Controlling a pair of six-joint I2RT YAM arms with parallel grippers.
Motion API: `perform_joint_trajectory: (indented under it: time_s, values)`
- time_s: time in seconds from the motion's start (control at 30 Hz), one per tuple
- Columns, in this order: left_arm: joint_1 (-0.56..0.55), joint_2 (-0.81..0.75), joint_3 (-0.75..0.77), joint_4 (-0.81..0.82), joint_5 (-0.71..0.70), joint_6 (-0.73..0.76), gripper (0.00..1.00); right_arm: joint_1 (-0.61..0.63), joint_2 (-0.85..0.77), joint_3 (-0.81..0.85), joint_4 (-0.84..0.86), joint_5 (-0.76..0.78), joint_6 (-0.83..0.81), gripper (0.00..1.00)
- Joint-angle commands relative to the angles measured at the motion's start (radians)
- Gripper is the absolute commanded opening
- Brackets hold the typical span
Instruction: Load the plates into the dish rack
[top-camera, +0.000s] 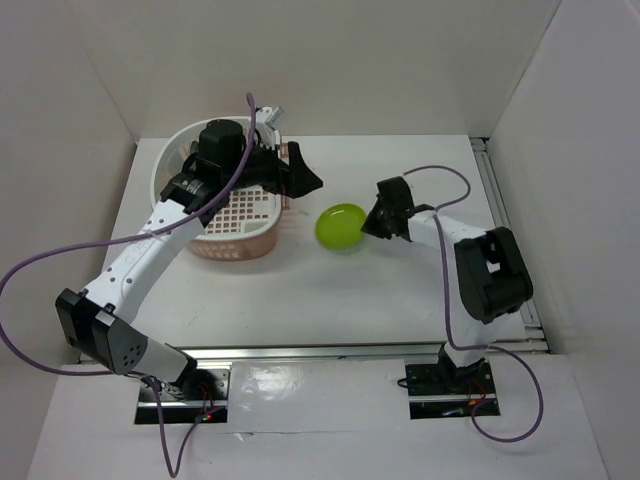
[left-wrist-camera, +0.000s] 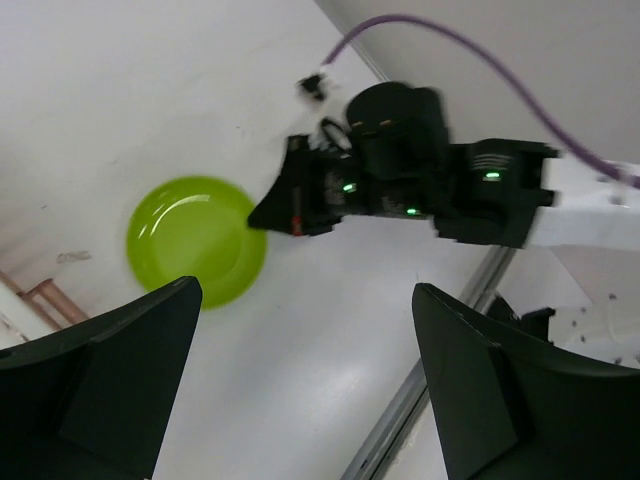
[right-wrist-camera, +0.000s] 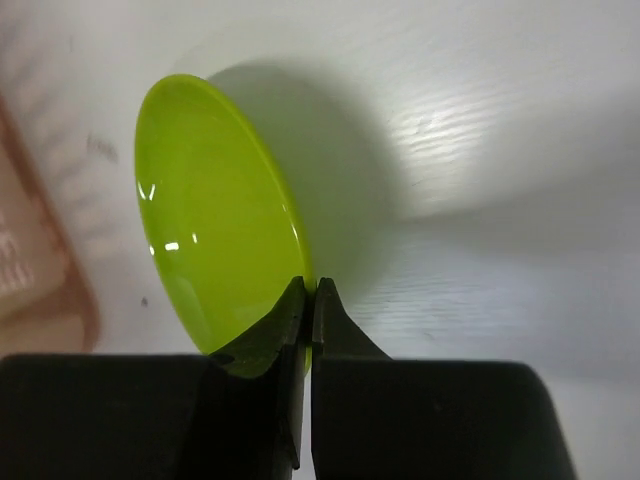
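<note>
**Once pinched on the right, carry leftward**

Because your right gripper (right-wrist-camera: 308, 290) has its jaws closed thin on the right-hand rim of the lime-green round glossy plate (right-wrist-camera: 215, 220), the plate's body reaches left from the fingers. That points it toward the pale pink-and-white slatted plastic dish rack (top-camera: 230, 245). The plate is at mid-scene over the white table (top-camera: 300, 290), just right of the rack and apart from it. Your carry likely runs left and slightly far. Your left gripper (top-camera: 303, 176), spread wide and empty, hovers at the rack's right edge; mind it.
</note>
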Motion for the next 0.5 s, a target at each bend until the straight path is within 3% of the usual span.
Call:
perform_joint_trajectory:
  time_s: [0.0,0.1,0.23,0.37,0.47]
  values:
    - [-0.004,0.036,0.056,-0.013,-0.13,-0.024,1.0,-0.015,-0.14,0.148,-0.274,0.361,0.023,0.0]
    - [-0.013,0.071,0.095,-0.031,-0.169,-0.033,1.0,-0.015,-0.223,0.217,-0.361,0.447,0.011,0.0]
    - [-0.013,0.131,0.151,-0.031,-0.196,-0.043,1.0,-0.024,-0.348,0.204,-0.336,0.38,-0.045,0.0]
    - [-0.013,0.207,0.215,-0.04,-0.196,-0.043,1.0,-0.047,-0.528,0.078,-0.08,0.048,-0.18,0.0]
    - [-0.013,0.24,0.237,-0.052,-0.186,-0.052,1.0,-0.056,-0.577,0.032,-0.003,-0.113,-0.207,0.0]
